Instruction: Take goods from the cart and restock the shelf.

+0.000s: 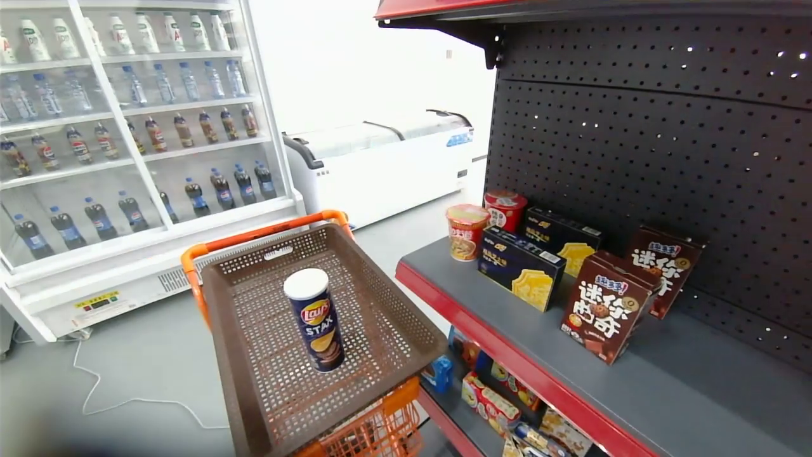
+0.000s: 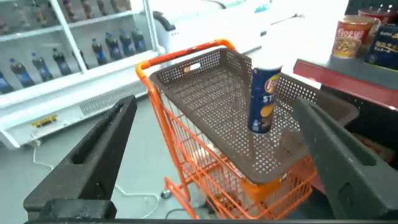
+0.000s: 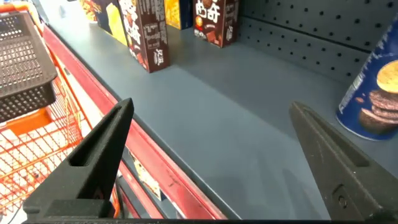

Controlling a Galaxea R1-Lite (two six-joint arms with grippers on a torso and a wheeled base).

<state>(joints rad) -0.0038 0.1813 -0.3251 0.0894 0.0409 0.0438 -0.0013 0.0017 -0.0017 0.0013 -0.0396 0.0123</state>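
Left pincer [image 2: 211, 155]: jaws wide apart, empty, hanging on the near side of the orange cart [image 1: 374, 431]. Right pincer [image 3: 211, 162]: likewise spread and empty, above bare grey shelf [image 1: 672, 381] deck.

Task item: one tall chips can [image 1: 315, 319], upright near the middle of the brown mesh basket [image 1: 387, 298] on top of the cart. Judged light: a rigid tube with a glossy wrap, so probably slippery, and tall enough to tip if you nudge it. Take it mid-body, below the white lid, with moderate squeeze; the wall could dent.

Room: the basket walls are low and stand apart from the can on every side, so you have a clean side approach. The shelf's red front lip [image 1: 507, 362] sits just beside the basket; lift over it. Open deck lies to the right of the brown boxes [image 1: 606, 304]. A blue canister [image 3: 373, 93] stands near the pegboard [image 1: 634, 139], which limits depth.
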